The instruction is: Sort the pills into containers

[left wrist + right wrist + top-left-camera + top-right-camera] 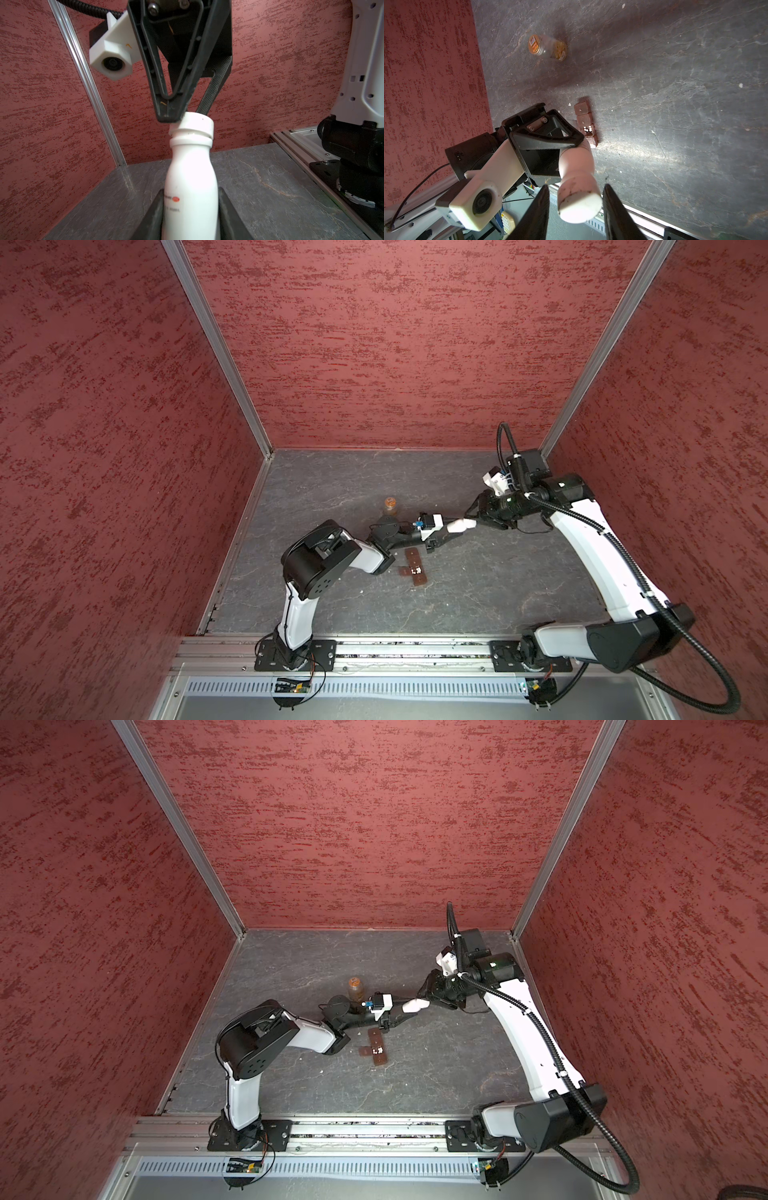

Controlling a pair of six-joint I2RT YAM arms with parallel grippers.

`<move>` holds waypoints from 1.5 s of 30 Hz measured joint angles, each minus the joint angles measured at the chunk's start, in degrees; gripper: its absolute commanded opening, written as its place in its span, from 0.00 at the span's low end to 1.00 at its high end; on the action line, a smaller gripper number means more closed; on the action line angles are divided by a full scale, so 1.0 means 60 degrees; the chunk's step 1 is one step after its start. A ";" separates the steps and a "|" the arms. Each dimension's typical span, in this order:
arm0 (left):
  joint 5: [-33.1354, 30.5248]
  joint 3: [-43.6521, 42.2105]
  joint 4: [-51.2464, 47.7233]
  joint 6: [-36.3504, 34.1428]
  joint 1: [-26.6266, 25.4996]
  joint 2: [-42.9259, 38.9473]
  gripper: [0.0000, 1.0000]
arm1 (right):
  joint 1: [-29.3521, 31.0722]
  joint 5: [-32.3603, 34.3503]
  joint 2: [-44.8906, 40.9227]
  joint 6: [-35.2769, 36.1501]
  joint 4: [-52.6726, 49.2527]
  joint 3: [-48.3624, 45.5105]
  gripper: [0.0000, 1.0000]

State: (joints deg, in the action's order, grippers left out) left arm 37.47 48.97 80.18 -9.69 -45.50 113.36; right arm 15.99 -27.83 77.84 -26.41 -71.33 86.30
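Your left gripper (190, 200) is clamped on the white bottle (191, 172), holding it off the table. Your right gripper (575, 186) straddles the cap (579, 209); gripping or only bracketing it, I can't tell. So this looks like the uncapping step. In a top view the containers (417, 568) lie at seven o'clock from the bottle, with one cell open and pills (415, 571) inside. The amber jar (390, 506) stands at eleven o'clock of them. Next, I'd say: squeeze the cap square, then twist.
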 measured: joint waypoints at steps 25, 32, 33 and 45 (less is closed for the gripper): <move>0.0022 0.0000 0.0000 0.0004 0.0091 0.0000 0.00 | 0.0248 0.0233 -0.0160 0.0058 -0.0178 -0.0266 0.53; 0.0025 -0.0091 -0.0004 0.0004 0.0091 -0.0007 0.00 | 0.0259 0.0408 -0.0157 0.0153 -0.0157 -0.0109 0.37; 0.0025 -0.0091 0.0000 0.0004 0.0091 -0.0011 0.00 | 0.0259 0.0408 -0.0149 0.0160 -0.0153 -0.0106 0.36; 0.0029 -0.0091 -0.0007 0.0004 0.0073 -0.0011 0.00 | 0.0295 0.0372 0.0011 0.0266 -0.0109 -0.0106 0.37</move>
State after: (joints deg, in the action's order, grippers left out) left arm 37.65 48.42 80.14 -9.67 -45.06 113.30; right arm 17.76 -25.61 77.91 -24.82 -71.99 85.67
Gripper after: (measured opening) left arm 0.367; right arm 0.387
